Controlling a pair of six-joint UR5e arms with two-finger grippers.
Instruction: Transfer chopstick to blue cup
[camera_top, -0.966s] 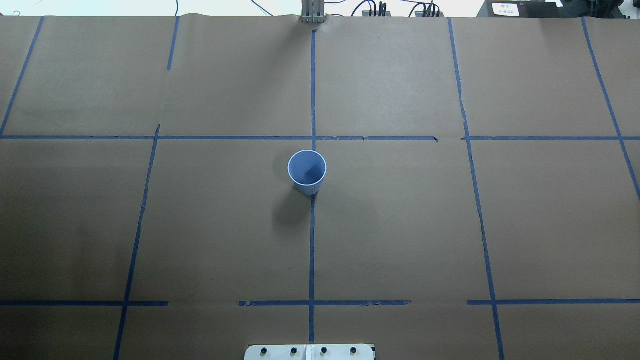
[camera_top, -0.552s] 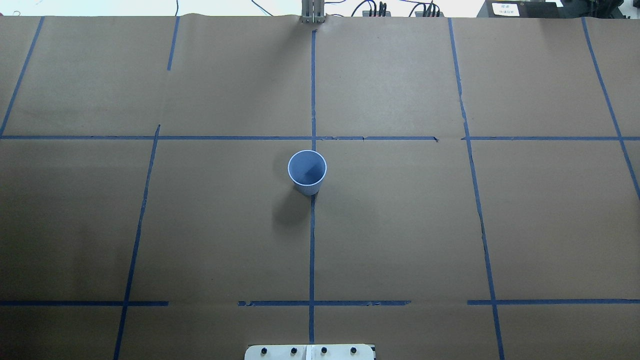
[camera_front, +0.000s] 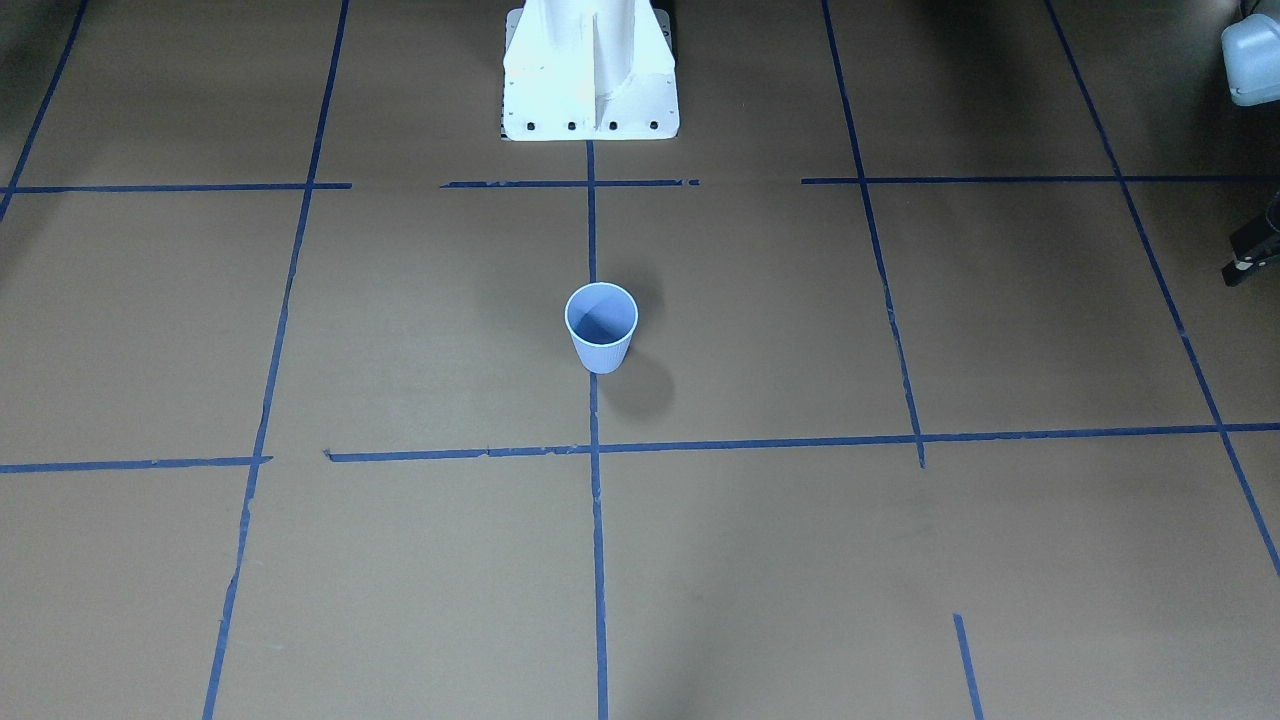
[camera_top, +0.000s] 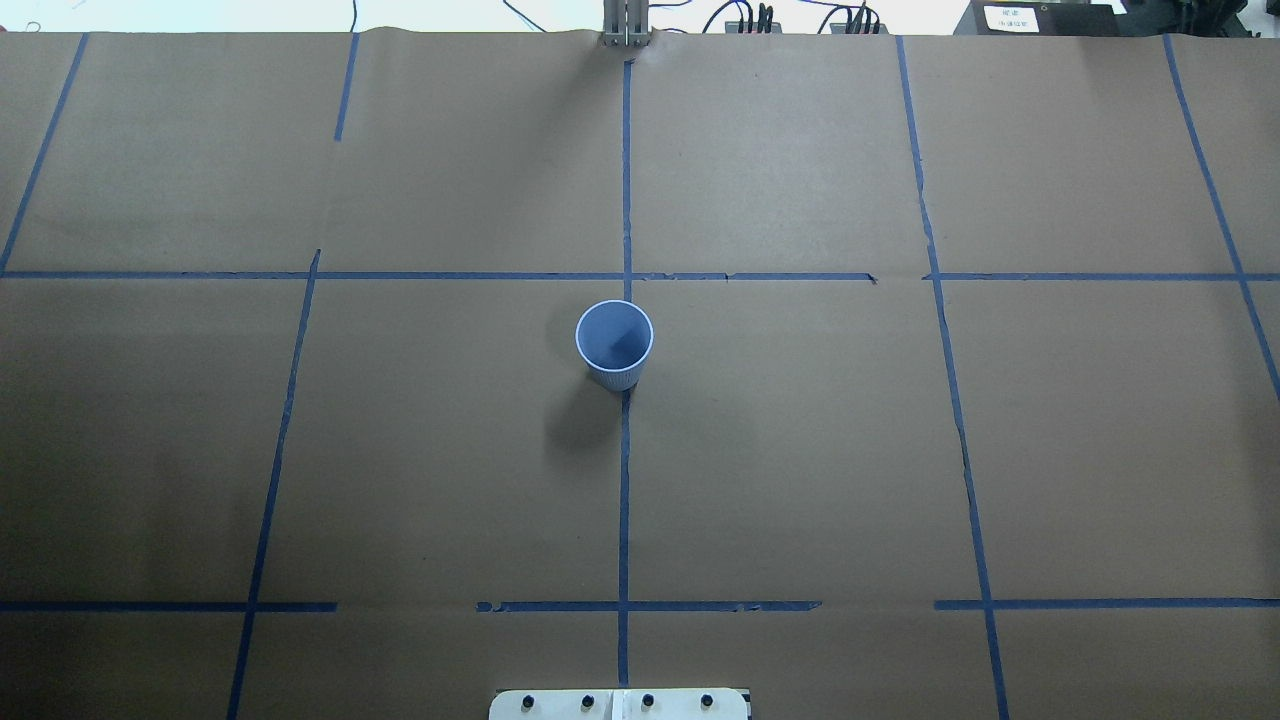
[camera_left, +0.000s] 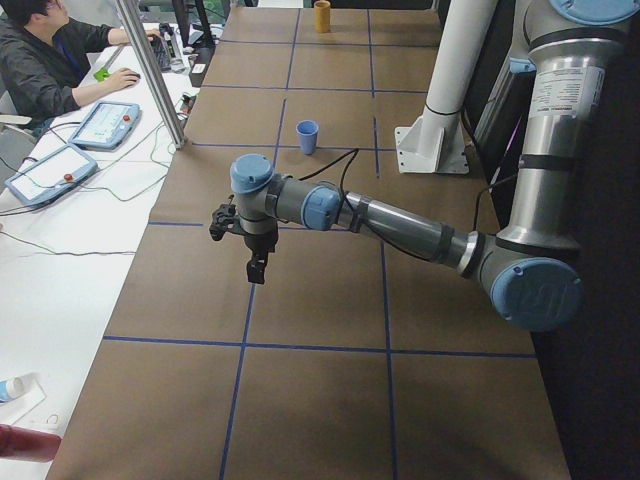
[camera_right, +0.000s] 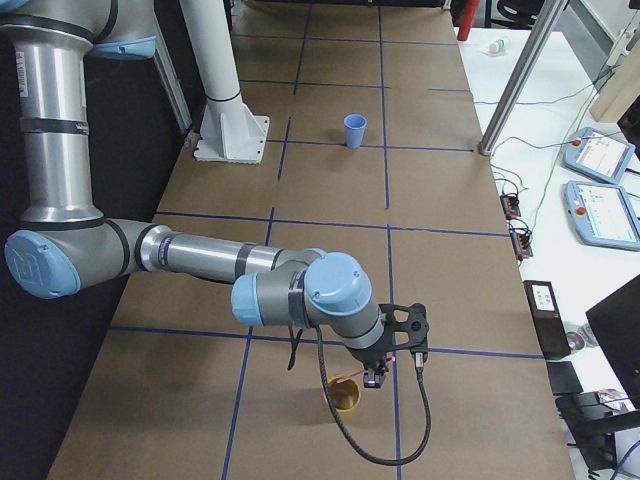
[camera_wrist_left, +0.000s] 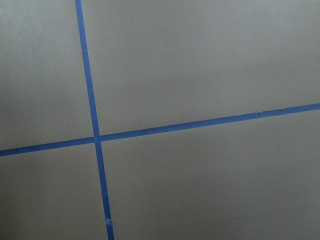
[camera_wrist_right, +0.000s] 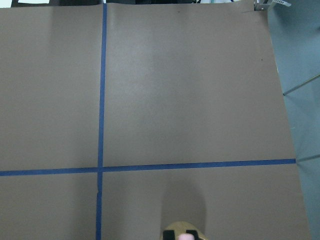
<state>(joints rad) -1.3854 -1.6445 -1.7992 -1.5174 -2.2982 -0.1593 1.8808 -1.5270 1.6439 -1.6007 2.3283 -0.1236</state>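
The chopstick (camera_wrist_right: 184, 238) shows only as a pink tip between the right gripper's (camera_right: 378, 378) fingertips, over a yellow cup (camera_right: 345, 395); I cannot tell whether it is gripped. The blue cup (camera_top: 614, 342) stands upright at the middle of the table (camera_top: 800, 450), well apart. The left gripper (camera_left: 257, 270) hangs above the table; whether it is parted or closed, I cannot tell.

Blue cup (camera_front: 601, 348) ribbed, prob. paper; table (camera_front: 400, 330) matt brown paper.

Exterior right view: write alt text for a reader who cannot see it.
The robot's right arm reaches across a brown table marked with blue tape lines, its end effector hanging over a yellow cup at the near end. A blue cup stands upright far off, near a white pedestal.
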